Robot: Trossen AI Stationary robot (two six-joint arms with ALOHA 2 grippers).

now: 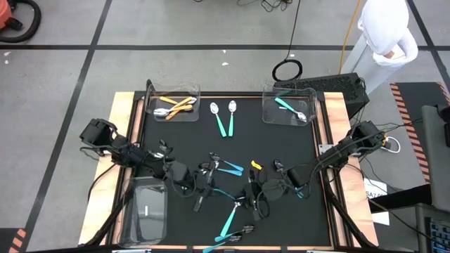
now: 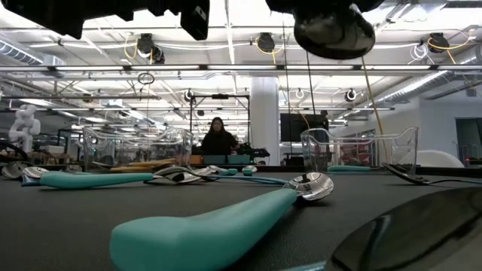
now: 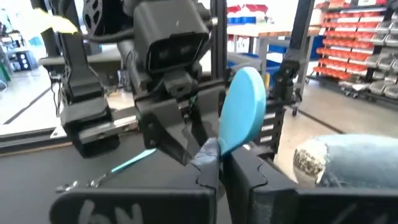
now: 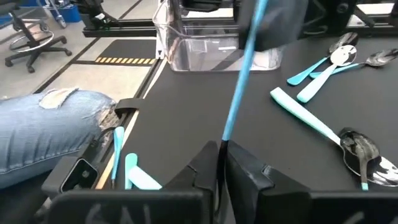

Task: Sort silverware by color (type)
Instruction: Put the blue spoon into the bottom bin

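Observation:
One teal-handled utensil (image 1: 223,192) hangs above the mat between my two grippers, near the table's middle. My left gripper (image 1: 204,185) comes in from the left and is shut on it. Shut on the same utensil from the right is my right gripper (image 1: 246,195). The left wrist view shows its broad teal handle (image 3: 244,102). Seen from the right wrist it is a thin teal strip (image 4: 242,74) running to the left gripper. Other silverware lies on the black mat (image 1: 281,151): two teal spoons (image 1: 225,117) at the far side, and more (image 1: 228,223) near the front edge. My left gripper pinches the teal utensil between its two fingers where the handle narrows (image 3: 214,148), coming level from the table's left. The utensil is clear of the mat. My right gripper pinches the utensil's dark metal neck (image 4: 224,140) between its two fingers, slanting down from the table's right, fingers along it.
A clear bin (image 1: 176,105) at the far left holds orange-handled pieces; another (image 1: 288,109) at the far right holds teal ones. A third bin (image 1: 146,211) stands near left. A small yellow piece (image 1: 256,165) is attached to my right gripper. A person in jeans (image 4: 56,134) is beside the table.

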